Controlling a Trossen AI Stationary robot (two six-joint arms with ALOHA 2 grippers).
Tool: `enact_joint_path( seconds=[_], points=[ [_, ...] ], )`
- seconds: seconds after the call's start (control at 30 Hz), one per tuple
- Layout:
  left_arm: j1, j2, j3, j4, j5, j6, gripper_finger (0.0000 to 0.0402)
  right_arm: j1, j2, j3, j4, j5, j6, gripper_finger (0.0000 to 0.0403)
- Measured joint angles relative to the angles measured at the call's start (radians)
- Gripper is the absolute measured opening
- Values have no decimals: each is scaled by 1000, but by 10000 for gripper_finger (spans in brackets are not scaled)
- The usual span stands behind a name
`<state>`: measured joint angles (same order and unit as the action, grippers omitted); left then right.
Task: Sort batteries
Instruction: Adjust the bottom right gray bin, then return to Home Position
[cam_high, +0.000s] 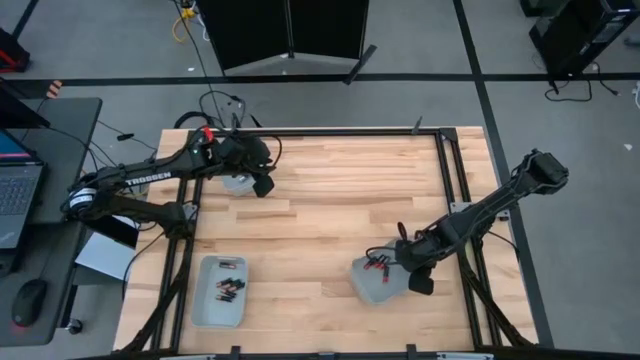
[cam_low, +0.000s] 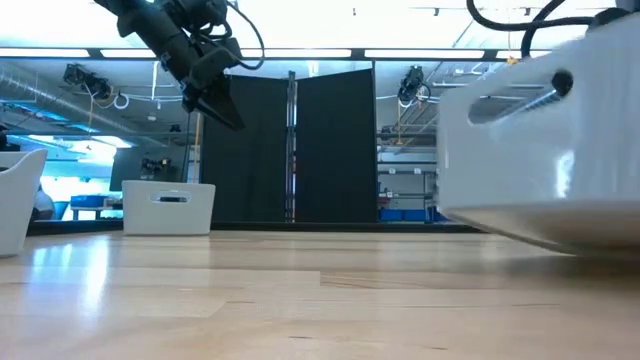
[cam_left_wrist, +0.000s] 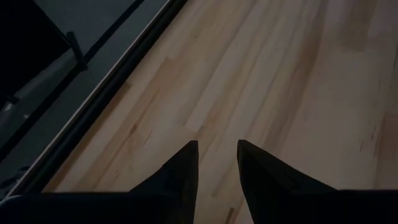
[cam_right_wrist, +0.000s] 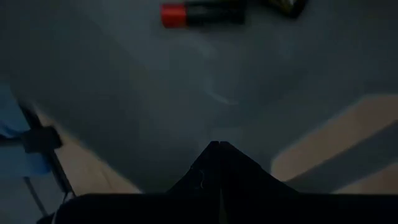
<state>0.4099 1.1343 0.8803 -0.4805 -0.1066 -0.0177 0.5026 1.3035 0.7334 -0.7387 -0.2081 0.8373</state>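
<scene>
The right gripper (cam_high: 405, 268), jaws closed on its rim, held the tray (cam_high: 372, 288) of batteries (cam_high: 376, 264) tilted off the table, while the left gripper (cam_high: 263, 186) hovered half-open, holding nothing.

The right gripper's (cam_right_wrist: 219, 144) dark fingers (cam_right_wrist: 208, 171) are closed on the rim of a pale grey plastic tray (cam_right_wrist: 124, 93). A dark cylindrical battery with a red end (cam_right_wrist: 200, 13) lies in it, wooden bench (cam_right_wrist: 336, 140) beyond.
</scene>
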Motion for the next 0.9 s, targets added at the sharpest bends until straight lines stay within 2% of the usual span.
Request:
enact_joint_path(
  seconds=[0.27, 0.6, 0.77, 0.9],
  points=[
    [0, 0, 0, 24, -12, 0, 120, 0, -52, 0, -151, -7, 46, 12],
    [0, 0, 0, 44, -17, -13, 120, 2, -86, 26, -423, 18, 54, 12],
    [-9, 0, -13, 120, -15, -16, 120, 30, -87, 177, -575, 149, 54, 12],
    [-50, -2, -91, 302, 27, -13, 120, 44, -102, 253, -482, 319, -9, 12]
  ],
)
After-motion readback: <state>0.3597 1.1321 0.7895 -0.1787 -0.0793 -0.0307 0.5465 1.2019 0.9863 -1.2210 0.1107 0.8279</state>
